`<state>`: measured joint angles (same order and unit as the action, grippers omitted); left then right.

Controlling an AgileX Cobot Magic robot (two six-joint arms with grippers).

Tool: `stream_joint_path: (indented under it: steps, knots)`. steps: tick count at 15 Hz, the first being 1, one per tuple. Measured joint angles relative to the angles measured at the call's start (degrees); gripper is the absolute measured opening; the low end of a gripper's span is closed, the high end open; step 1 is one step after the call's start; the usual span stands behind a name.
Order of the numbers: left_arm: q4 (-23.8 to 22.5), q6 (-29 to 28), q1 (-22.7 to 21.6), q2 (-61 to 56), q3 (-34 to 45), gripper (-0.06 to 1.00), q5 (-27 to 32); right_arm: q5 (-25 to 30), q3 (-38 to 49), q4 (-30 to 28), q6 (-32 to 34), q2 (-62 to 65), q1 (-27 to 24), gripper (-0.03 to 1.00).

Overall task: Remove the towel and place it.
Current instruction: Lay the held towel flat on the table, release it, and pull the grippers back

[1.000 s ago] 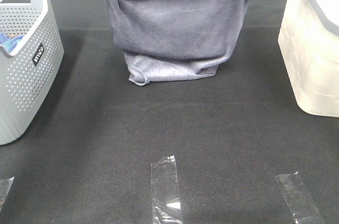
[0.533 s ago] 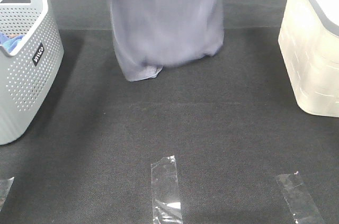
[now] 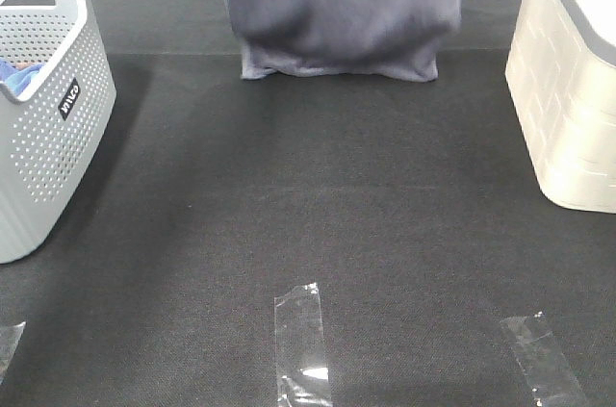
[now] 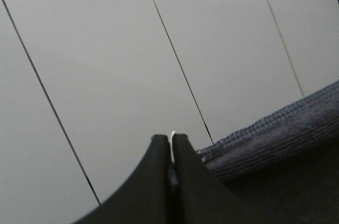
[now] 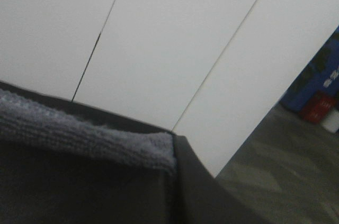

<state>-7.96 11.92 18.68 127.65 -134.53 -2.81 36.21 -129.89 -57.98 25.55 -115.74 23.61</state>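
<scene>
Left gripper: jaws clamped together on the hem of the towel. Right gripper: jaws closed, pinching another edge of the same cloth. Towel hangs spread beneath both grippers, lower end spread wide over the far part of the black tabletop.

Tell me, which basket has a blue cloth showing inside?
The grey basket with small holes, on the left; the blue cloth peeks over its rim. The cream basket on the right shows none.
</scene>
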Motion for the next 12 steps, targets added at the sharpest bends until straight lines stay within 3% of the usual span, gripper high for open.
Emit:
stream_joint_path:
  steps: [2, 5, 8, 10, 12]
  knots:
    - [2.01, -0.06, 0.34, 0.17, 0.06, 0.01, 12.26, 7.1, 0.34, 7.56, -4.81, -0.86, 0.4, 0.0]
    - [8.59, -0.06, 0.0, 0.06, 0.06, 0.01, 35.87, 18.11, 3.95, 24.69, -15.7, -0.97, 0.23, 0.0]
    - [14.61, -0.8, -0.4, 0.06, 0.11, 0.01, 57.98, 26.87, 8.94, 33.35, -18.96, -0.97, -0.06, 0.0]
    - [17.07, -1.83, -0.4, 0.06, 0.17, 0.01, 67.44, 31.51, 12.38, 37.13, -19.48, -0.97, -0.34, 0.0]
    - [17.36, -4.01, -0.46, 0.06, 0.57, 0.01, 71.73, 33.35, 14.27, 41.94, -21.37, -0.97, -0.34, 0.0]
